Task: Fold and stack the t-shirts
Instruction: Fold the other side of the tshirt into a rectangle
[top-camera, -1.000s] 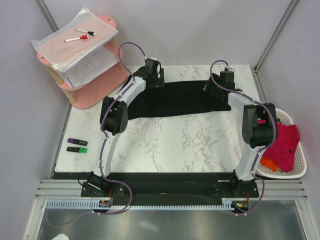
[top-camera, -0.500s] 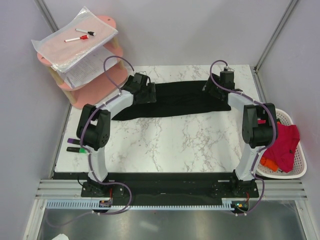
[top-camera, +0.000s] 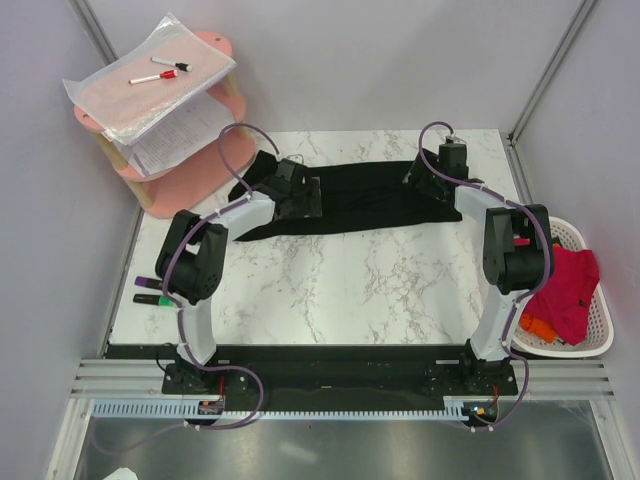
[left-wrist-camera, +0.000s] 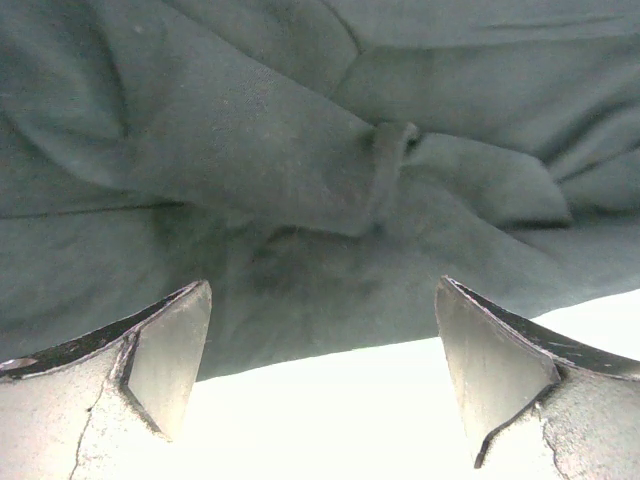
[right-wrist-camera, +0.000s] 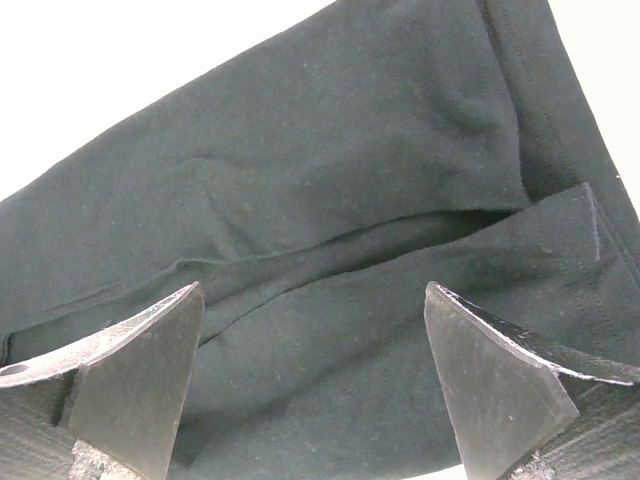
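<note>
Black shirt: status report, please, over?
Left gripper open, right gripper open, both empty. Black shirt lies in a long strip under them. Nothing in the way.

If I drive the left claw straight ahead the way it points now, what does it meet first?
The crumpled black cloth t-shirt: its bunched fold lies dead ahead, in line with the gap of the open left claw. How near it is, the wrist view cannot settle.
</note>
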